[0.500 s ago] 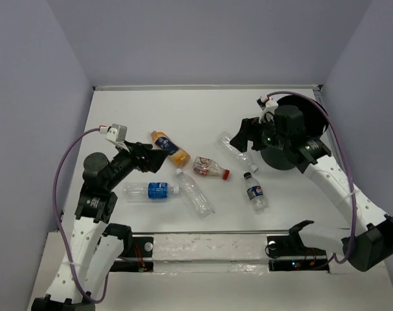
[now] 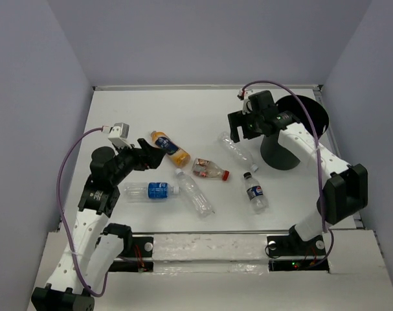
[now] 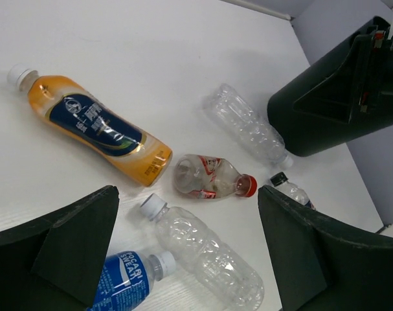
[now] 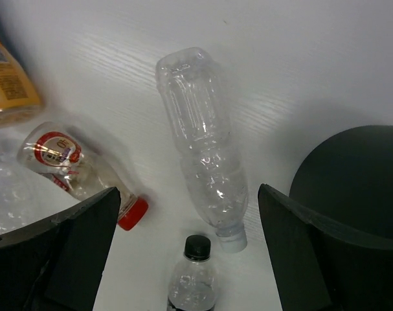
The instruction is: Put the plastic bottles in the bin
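**A:** Where were the bottles?

**B:** All six lay on the surface (image 2: 183, 110), outside the bin (image 2: 278, 154), which stood at the far right. The orange bottle (image 2: 170, 148) was farthest left in the back row. The red-capped bottle (image 2: 210, 168) lay just right of it, looking crumpled. A clear bottle (image 2: 238, 151) lay near the bin's foot, its cap towards the black-capped bottle (image 2: 254, 192).

**A:** And nearer the arms?

**B:** The blue-label bottle (image 2: 151, 190) and a second clear bottle (image 2: 195, 192) lay there with their white caps close together.

**A:** What of the left end effector (image 2: 155, 155)?

**B:** It was released, its fingers (image 3: 79, 246) spread wide and grasping nothing. It hung beside the orange bottle, apart from it.

**A:** And the right end effector (image 2: 239, 128)?

**B:** It was released too and empty. It hung over the clear bottle, beside the bin. Its wrist view showed that bottle lying between the spread fingers (image 4: 300, 253), clear of both.
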You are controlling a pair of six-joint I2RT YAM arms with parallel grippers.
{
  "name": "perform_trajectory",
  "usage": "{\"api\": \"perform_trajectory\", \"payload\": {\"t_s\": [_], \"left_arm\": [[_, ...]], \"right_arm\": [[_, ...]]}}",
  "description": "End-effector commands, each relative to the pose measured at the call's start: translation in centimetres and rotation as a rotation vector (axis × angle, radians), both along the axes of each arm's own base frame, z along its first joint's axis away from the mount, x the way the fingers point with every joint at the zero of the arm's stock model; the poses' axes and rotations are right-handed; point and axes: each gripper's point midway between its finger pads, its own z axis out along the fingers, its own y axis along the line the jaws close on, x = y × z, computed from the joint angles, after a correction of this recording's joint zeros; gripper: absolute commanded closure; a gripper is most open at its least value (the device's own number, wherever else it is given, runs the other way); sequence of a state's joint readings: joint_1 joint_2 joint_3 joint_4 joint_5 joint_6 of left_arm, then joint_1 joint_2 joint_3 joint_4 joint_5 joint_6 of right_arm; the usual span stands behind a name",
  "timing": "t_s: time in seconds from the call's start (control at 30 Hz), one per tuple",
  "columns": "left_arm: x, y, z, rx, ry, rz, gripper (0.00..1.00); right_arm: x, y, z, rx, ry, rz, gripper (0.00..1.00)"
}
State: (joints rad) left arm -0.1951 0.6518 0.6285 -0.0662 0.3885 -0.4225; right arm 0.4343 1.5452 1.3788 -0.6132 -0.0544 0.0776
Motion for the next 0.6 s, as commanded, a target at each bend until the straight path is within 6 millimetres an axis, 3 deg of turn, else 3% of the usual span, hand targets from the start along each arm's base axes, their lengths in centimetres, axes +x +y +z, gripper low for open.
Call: {"api": "perform_trajectory", "payload": {"t_s": [0.0,0.1,0.3,0.47,0.57], "left_arm": [[0.6,1.3,-0.9,0.050,0.041,0.079,0.02],[1.1,1.8,-2.4,0.067,0.099,0.111,0.01],[1.5,1.9,-3.3,0.068,0.139,0.127,0.01],[1.6,1.7,-3.9,0.064,0.162,0.125,0.01],[1.7,1.7,-4.3,0.061,0.181,0.130,0.01]], "right_arm": [[1.9,-0.7,-1.3,-0.123,0.019,0.000,0.06],[3.3,0.0,-3.7,-0.172,0.063,0.056,0.05],[5.1,2.6,-7.9,-0.160,0.163,0.158,0.05],[6.2,3.6,-9.7,-0.162,0.191,0.199,0.05],[7.1,4.1,-10.6,-0.165,0.196,0.208,0.11]]}}
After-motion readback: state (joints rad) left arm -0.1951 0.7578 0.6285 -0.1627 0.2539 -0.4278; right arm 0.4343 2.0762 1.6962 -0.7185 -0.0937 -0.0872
